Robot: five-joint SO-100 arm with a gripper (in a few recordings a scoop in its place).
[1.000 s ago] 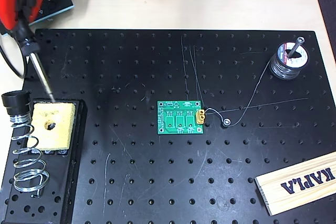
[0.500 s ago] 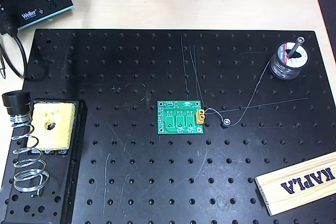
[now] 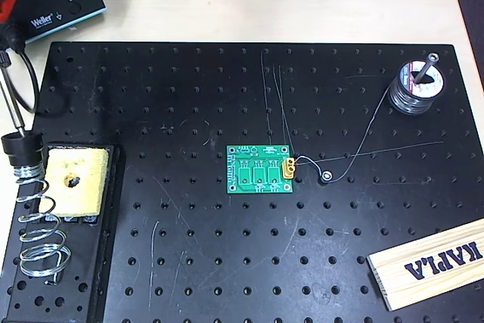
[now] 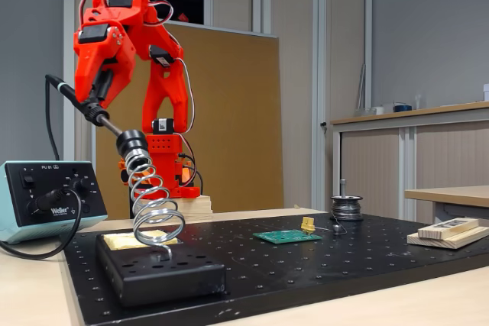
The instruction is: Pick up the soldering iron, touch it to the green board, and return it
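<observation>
The red arm's gripper point(image 4: 98, 95) grasps the soldering iron point(image 4: 90, 108), its jaws clenched on the black handle in the fixed view. The iron slants down toward four o'clock, its metal tip entering the black collar of the coiled spring holder point(image 4: 153, 208). In the overhead view the iron point(image 3: 10, 100) lies at the nine o'clock edge, tip meeting the holder's collar point(image 3: 18, 146). The yellow sponge point(image 3: 73, 181) sits just beside the coil, at its three o'clock. The green board point(image 3: 261, 169) lies flat near the middle of the black perforated plate point(image 3: 227, 262), well apart from the iron. A solder spool point(image 3: 415, 87) stands at two o'clock, a wooden block point(image 3: 431, 262) at four o'clock. The Weller control box point(image 4: 46, 200) rests on the desk point(image 3: 340, 5).
</observation>
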